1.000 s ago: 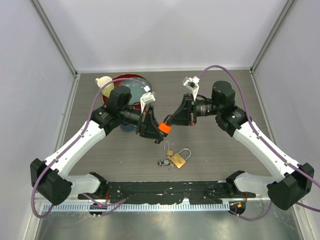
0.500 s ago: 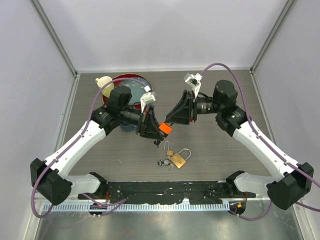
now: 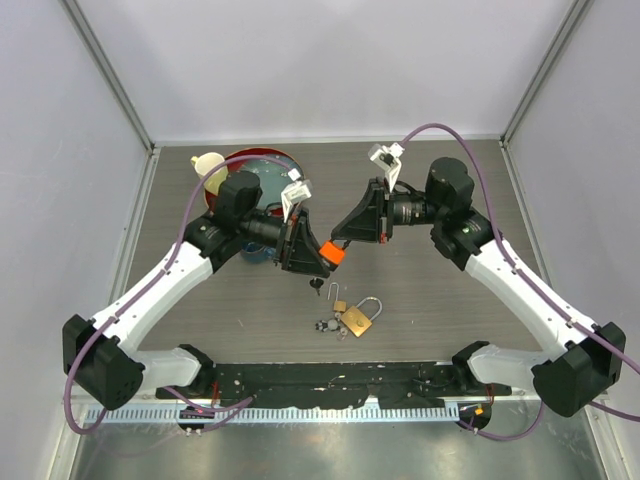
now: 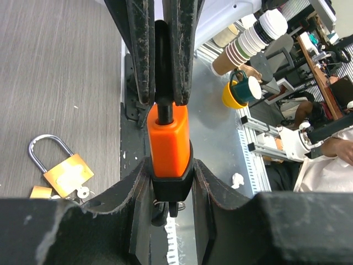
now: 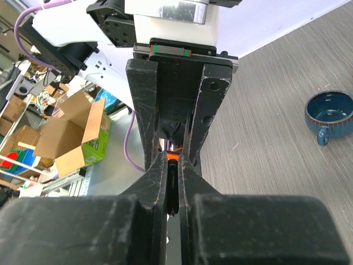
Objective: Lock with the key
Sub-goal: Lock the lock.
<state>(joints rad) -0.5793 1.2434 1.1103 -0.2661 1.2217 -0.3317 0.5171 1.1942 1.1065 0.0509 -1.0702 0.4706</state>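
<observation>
As our left gripper (image 4: 170,172) clamps the orange padlock (image 4: 170,138), key (image 3: 318,288) dangling just beneath it, we should hold the body rigid while our right gripper (image 5: 172,165), pinching the black shackle (image 4: 164,110), presses straight in. Behind the left gripper, the red bowl (image 3: 250,158) hides its contents; the blue cup (image 5: 330,110) looks empty.

Three padlocks were on view: one orange padlock (image 3: 331,254) at centre frame, and just below it one large brass padlock (image 3: 358,320) and one small brass padlock (image 3: 340,305). One red bowl (image 3: 262,160) sat upper left, and one blue cup (image 5: 330,113) showed in the right wrist view.
</observation>
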